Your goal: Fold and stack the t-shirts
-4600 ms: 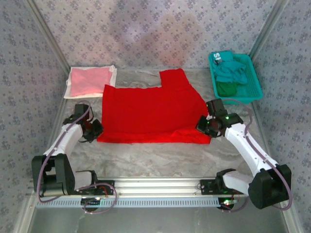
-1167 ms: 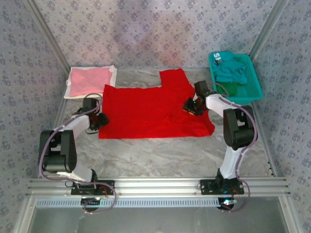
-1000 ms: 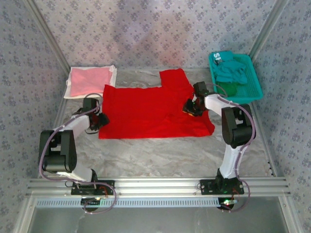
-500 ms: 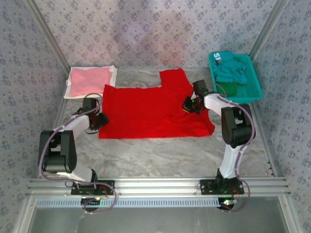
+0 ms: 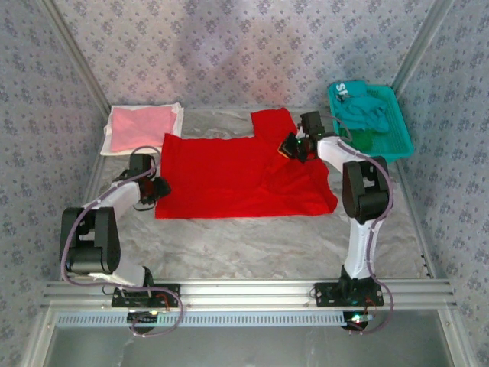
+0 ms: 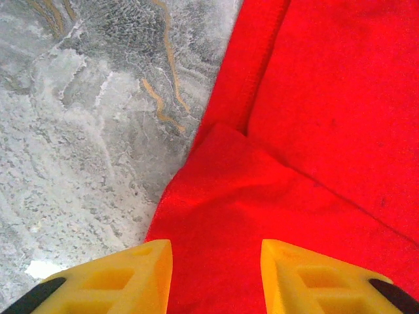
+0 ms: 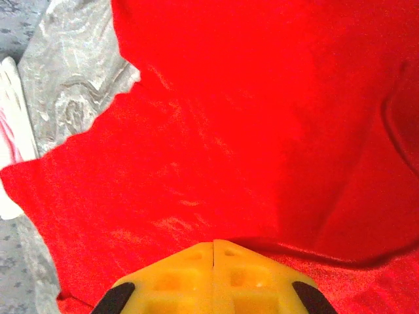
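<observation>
A bright red t-shirt lies spread across the middle of the table. My right gripper is at its far right part beside the sleeve, and in the right wrist view the right gripper is shut on a raised fold of red cloth. My left gripper rests at the shirt's left edge. In the left wrist view the left gripper is open, one yellow finger on each side of the red corner. A folded pale pink t-shirt lies at the back left.
A teal mesh basket at the back right holds teal and dark green shirts. The pink shirt rests on a white sheet. Bare marbled tabletop lies in front of the red shirt. Patterned walls close in the sides.
My right gripper has shut on the red cloth and moved toward the back, drawing a fold with it. The left arm has moved a little.
</observation>
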You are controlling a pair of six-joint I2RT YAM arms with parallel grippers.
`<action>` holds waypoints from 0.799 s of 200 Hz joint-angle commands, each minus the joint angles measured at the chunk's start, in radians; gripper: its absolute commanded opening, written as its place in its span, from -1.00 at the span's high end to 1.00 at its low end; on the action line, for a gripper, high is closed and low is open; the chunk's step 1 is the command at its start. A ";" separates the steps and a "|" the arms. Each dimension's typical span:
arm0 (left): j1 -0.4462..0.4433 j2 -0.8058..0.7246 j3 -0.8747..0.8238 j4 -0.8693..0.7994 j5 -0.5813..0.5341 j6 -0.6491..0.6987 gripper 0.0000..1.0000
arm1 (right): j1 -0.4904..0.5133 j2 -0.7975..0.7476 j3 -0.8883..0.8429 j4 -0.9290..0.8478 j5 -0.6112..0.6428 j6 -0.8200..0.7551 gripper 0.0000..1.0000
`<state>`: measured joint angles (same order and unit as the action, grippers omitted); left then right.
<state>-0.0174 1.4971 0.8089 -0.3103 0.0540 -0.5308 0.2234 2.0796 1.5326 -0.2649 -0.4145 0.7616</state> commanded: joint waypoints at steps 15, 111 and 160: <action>0.010 0.009 0.032 0.012 -0.014 0.018 0.20 | 0.034 0.120 0.188 0.030 -0.097 0.058 0.65; 0.006 0.035 0.128 -0.014 0.015 0.073 0.11 | -0.001 -0.105 0.049 -0.046 -0.080 -0.080 -0.03; -0.058 0.179 0.305 -0.148 -0.031 0.187 -0.01 | 0.009 -0.285 -0.263 -0.018 0.095 -0.217 0.01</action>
<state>-0.0410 1.6081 1.0187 -0.3664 0.0505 -0.4294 0.2199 1.8442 1.3804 -0.2745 -0.4263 0.6537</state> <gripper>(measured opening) 0.499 0.498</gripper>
